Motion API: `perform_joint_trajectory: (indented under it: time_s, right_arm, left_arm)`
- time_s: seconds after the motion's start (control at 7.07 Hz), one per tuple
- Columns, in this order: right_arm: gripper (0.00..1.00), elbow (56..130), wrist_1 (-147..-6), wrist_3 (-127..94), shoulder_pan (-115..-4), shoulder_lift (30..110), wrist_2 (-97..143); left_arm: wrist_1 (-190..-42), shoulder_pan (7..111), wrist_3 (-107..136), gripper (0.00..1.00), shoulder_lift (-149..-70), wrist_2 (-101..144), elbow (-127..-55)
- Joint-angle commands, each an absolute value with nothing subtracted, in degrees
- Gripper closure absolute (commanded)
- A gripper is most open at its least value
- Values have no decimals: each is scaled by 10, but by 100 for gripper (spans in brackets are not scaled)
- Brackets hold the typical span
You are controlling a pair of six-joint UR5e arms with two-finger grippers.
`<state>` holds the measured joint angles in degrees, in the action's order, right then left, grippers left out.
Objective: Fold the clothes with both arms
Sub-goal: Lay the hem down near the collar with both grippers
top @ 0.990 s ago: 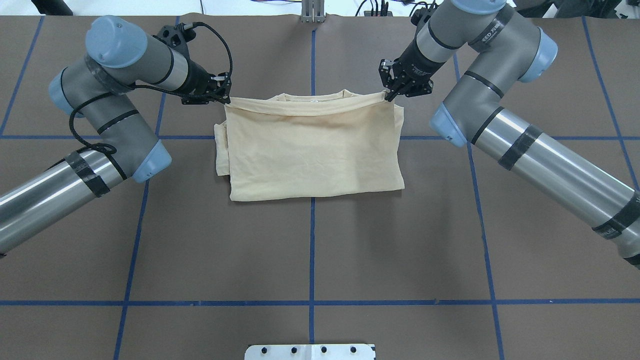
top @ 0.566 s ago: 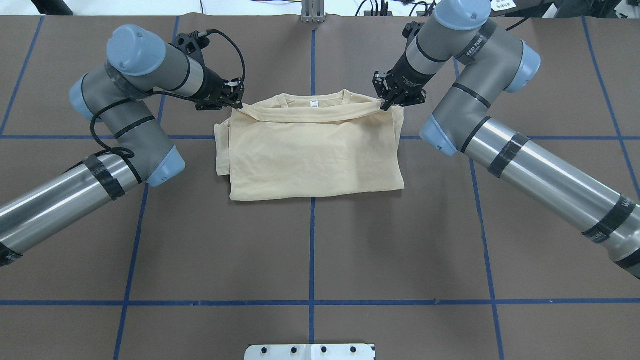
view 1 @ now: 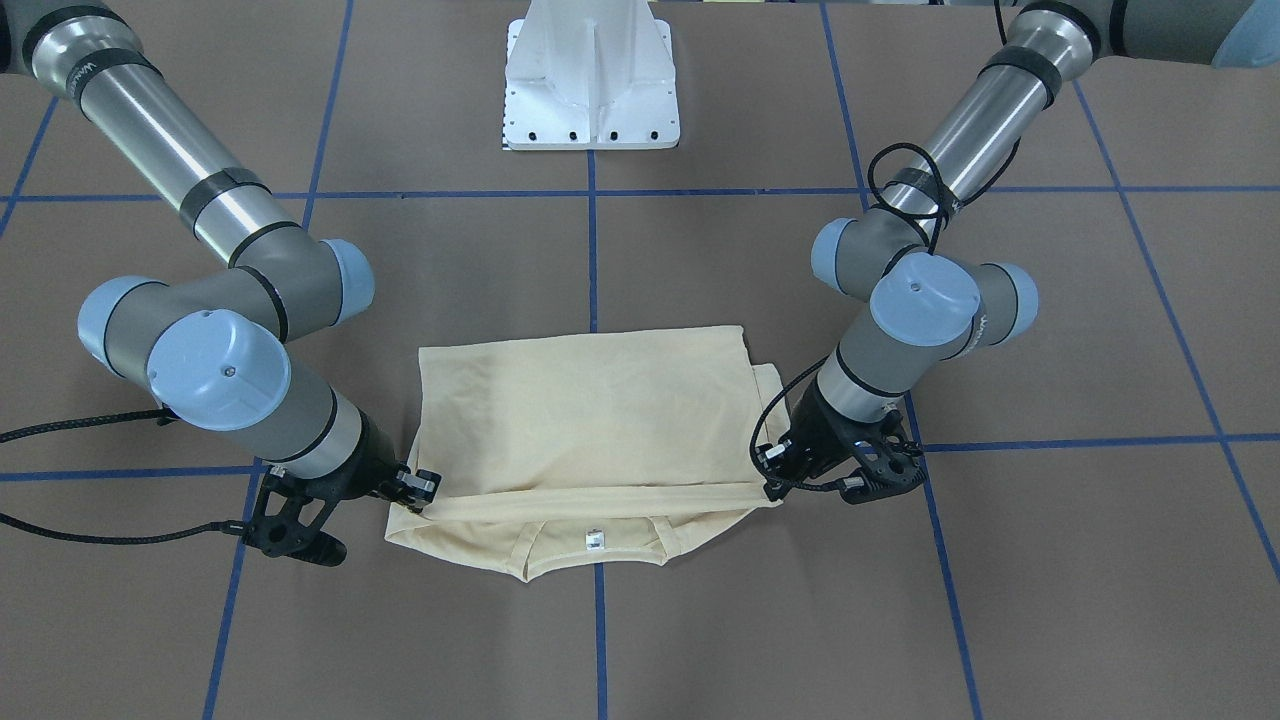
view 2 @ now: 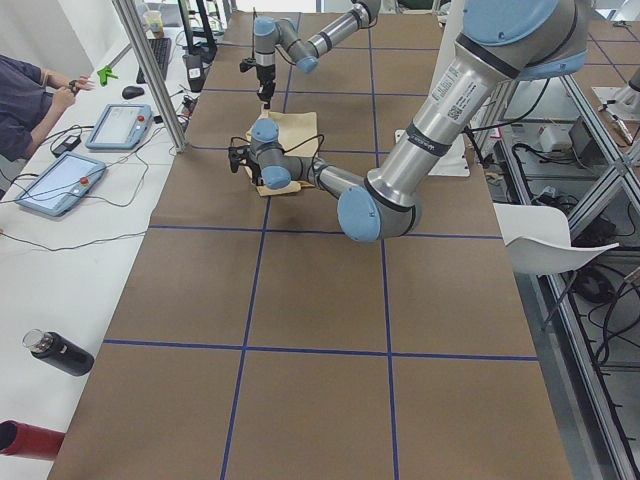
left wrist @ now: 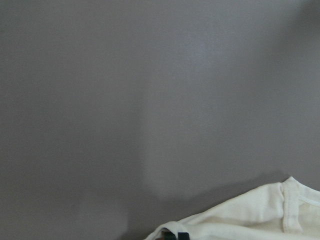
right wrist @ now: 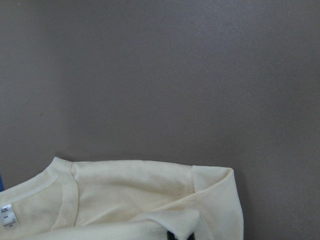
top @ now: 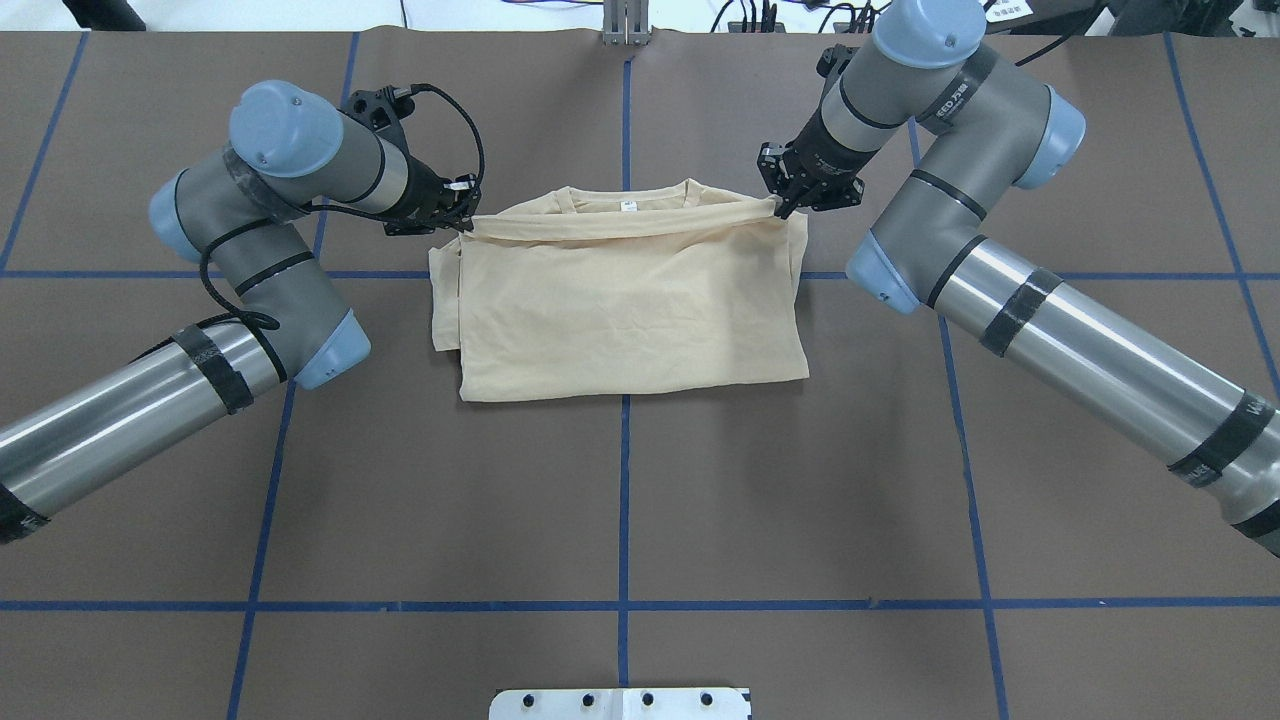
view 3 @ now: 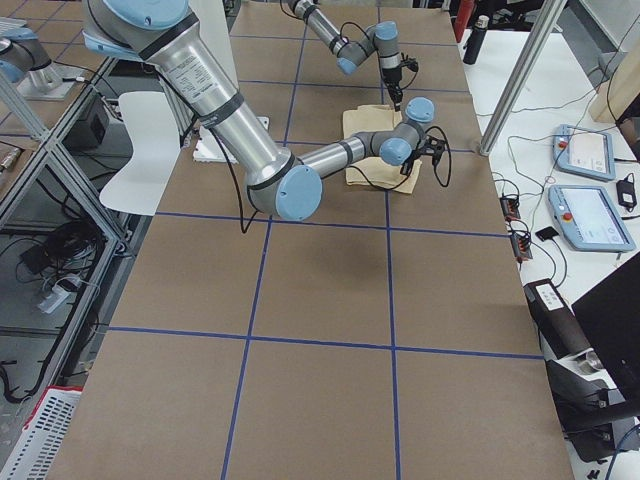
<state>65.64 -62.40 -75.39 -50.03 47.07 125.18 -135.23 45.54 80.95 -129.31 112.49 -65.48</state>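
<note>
The cream-yellow T-shirt lies folded in a rectangle on the brown table, print hidden, collar and white neck tag at the far edge. My left gripper is shut on the left end of the top layer's edge, just below the collar. My right gripper is shut on the right end of that edge. In the front-facing view the shirt stretches between the left gripper and the right gripper. Each wrist view shows dark fingertips on the cloth at its bottom: left, right.
The white pedestal base stands at the table's near edge behind the shirt. Blue tape lines grid the brown table. Operators' tablets and a dark bottle lie on the side bench beyond the table's far edge.
Both grippers have moved a little lower with the held edge. The edge has come down off the collar, so the neck tag shows. Both elbows have swung inward.
</note>
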Motion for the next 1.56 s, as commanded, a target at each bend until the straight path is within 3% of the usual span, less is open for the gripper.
perform_joint_trajectory:
  time_s: [0.0, 0.99, 1.13, 1.27, 1.41]
  right_arm:
    - [100, 656, -624, -753, -501, 473, 1247]
    - [100, 663, -610, -754, -501, 471, 1249]
    - [100, 662, -610, -754, -501, 472, 1249]
    - [48, 661, -611, -753, -500, 472, 1247]
    - [0, 662, -610, -752, -500, 471, 1245]
  left_arm:
    - [-1351, 468, 807, 100, -1290, 1124, -651]
    - [-1354, 467, 808, 100, -1296, 1128, -664]
    - [-1354, 468, 807, 84, -1296, 1128, -665]
    - [-1354, 468, 803, 27, -1294, 1129, -668]
    - [-1350, 469, 782, 1, -1290, 1130, -680]
